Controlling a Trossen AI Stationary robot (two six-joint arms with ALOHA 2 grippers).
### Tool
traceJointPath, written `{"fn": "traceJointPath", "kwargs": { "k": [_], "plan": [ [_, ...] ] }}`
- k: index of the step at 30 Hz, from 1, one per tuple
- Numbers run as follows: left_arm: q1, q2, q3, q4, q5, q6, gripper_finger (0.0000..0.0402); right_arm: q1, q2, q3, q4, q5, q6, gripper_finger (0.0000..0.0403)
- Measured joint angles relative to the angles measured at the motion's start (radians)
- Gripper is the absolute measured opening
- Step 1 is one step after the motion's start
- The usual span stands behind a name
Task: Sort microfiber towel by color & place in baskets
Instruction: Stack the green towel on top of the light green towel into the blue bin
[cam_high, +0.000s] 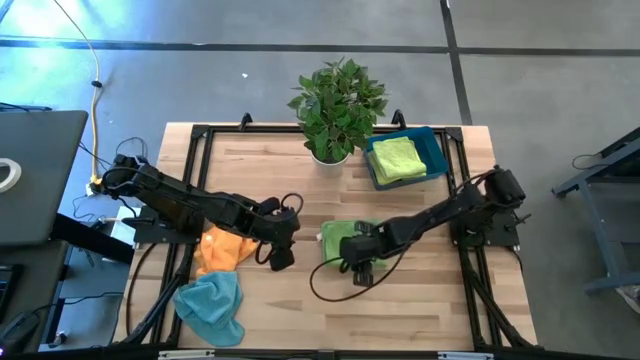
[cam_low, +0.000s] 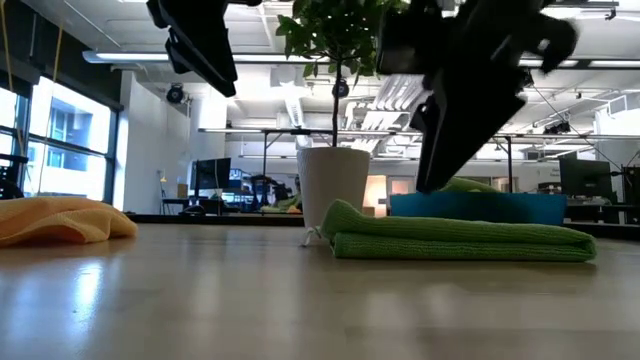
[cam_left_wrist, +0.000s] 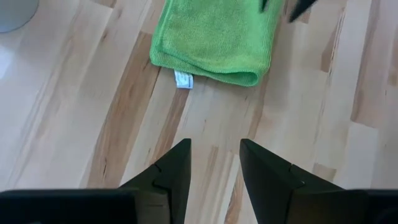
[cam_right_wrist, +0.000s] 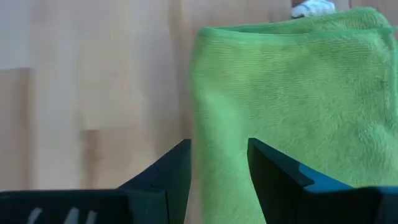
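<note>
From the high view, the right gripper (cam_high: 362, 270) hangs over the near edge of a folded green towel (cam_high: 344, 238) lying at the middle of the wooden bench (cam_high: 420, 300). Its fingers stand apart and grasp nothing. The left gripper (cam_high: 281, 250) sits just beside that towel, on the side away from the right arm, also released and empty. Behind the left gripper, toward its own arm, lies a crumpled orange towel (cam_high: 222, 248), and nearer the bench's front edge a light blue towel (cam_high: 210, 305). Beyond the right gripper, at the far side of the bench, the dark teal basket (cam_high: 432, 148) holds 1 yellow-green towel (cam_high: 398, 158). A potted plant (cam_high: 336, 108) stands just beside the basket.

In the low view, the green towel (cam_low: 460, 238) lies flat on the bench, folded, with a small white tag at its end. The right gripper's dark body hangs above it, clear of the cloth. The orange towel (cam_low: 60, 220) rests well apart from it. The white pot (cam_low: 334, 186) and the teal basket (cam_low: 478, 208) stand behind the green towel.

In the left wrist view, the left gripper (cam_left_wrist: 214, 163) shows 2 dark fingers (cam_left_wrist: 173, 174) apart over bare wood, with the green towel (cam_left_wrist: 214, 37) ahead of them and not touching.

In the right wrist view, the right gripper (cam_right_wrist: 219, 163) has its fingers (cam_right_wrist: 280, 174) spread above the green towel (cam_right_wrist: 298, 93), straddling the towel's edge, nothing between them clenched.
</note>
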Motion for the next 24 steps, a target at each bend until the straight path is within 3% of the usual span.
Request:
{"fn": "traceJointPath", "kwargs": {
  "k": [11,16,24],
  "plan": [
    [0.0,0.0,0.0,-0.001,0.001,0.032,0.0126,0.05,0.131,-0.001,0.059,0.032,-0.042,0.0152],
    [0.001,0.0,0.0,-0.001,-0.008,0.039,0.0126,0.075,0.16,0.003,0.06,0.134,-0.036,0.0152],
    [0.006,0.0,0.0,0.004,-0.01,0.039,0.0126,0.085,0.165,0.003,0.065,0.191,-0.035,0.0146]
  ]
}}
